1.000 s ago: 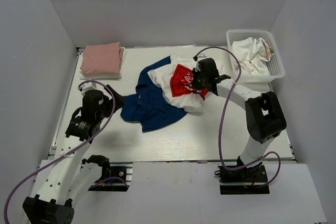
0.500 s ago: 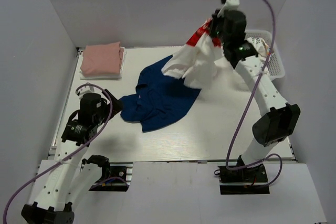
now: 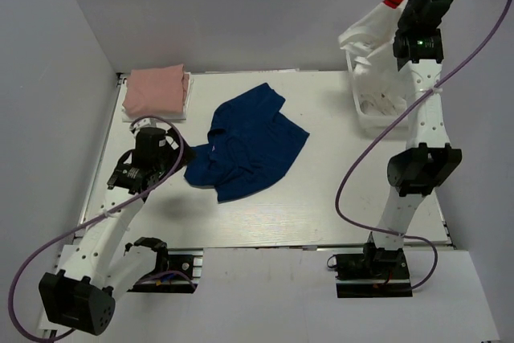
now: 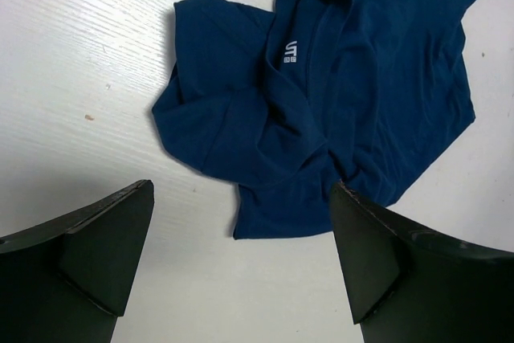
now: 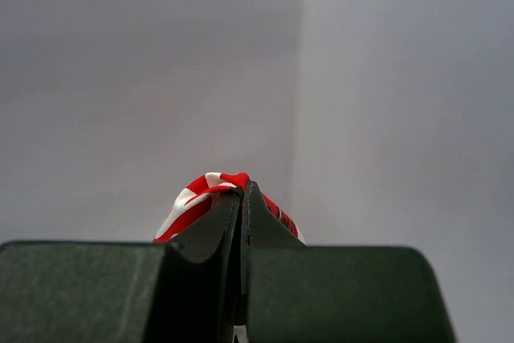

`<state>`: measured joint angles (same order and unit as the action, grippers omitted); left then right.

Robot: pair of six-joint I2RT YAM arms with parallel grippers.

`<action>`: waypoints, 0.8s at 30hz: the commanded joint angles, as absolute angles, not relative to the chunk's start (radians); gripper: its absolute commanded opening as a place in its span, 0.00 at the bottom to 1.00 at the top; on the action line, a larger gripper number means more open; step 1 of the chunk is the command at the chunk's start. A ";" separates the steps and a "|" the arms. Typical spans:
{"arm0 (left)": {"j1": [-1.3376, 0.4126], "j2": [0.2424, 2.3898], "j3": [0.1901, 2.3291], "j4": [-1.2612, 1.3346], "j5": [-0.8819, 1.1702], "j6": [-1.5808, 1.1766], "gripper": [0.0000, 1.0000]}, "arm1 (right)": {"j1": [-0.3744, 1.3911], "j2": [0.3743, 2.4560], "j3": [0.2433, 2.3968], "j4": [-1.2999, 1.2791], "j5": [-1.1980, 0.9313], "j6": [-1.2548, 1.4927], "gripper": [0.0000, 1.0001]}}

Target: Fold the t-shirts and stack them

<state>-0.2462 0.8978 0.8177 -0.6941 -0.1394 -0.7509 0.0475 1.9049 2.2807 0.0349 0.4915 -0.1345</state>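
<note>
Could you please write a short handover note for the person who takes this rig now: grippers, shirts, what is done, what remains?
Left gripper: open, empty, hovering over the navy shirt, which lies crumpled mid-table.
Right gripper: shut on the white shirt with red print, lifted high at the far right.
Done: pink shirt folded, far left corner.
Left: fold and stack the navy one; the white one goes in the basket.
</note>
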 commanded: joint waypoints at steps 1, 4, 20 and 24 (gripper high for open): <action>-0.252 0.934 0.868 -0.652 -0.126 -0.733 1.00 | -0.034 1.983 2.365 0.264 0.592 -0.222 0.00; -0.252 0.968 0.877 -0.615 -0.126 -0.733 1.00 | -0.097 2.034 2.391 0.253 0.563 -0.187 0.00; -0.252 1.265 0.900 -0.466 -0.034 -0.723 1.00 | -0.169 2.290 2.042 0.080 0.009 0.060 0.00; -0.252 1.307 0.910 -0.466 -0.025 -0.703 1.00 | -0.156 2.210 1.886 0.130 -0.048 0.064 0.36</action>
<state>-0.2462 1.3056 0.8673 -0.4850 -0.0425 -0.7258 -0.1608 2.2959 1.9553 0.1085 0.0311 0.0505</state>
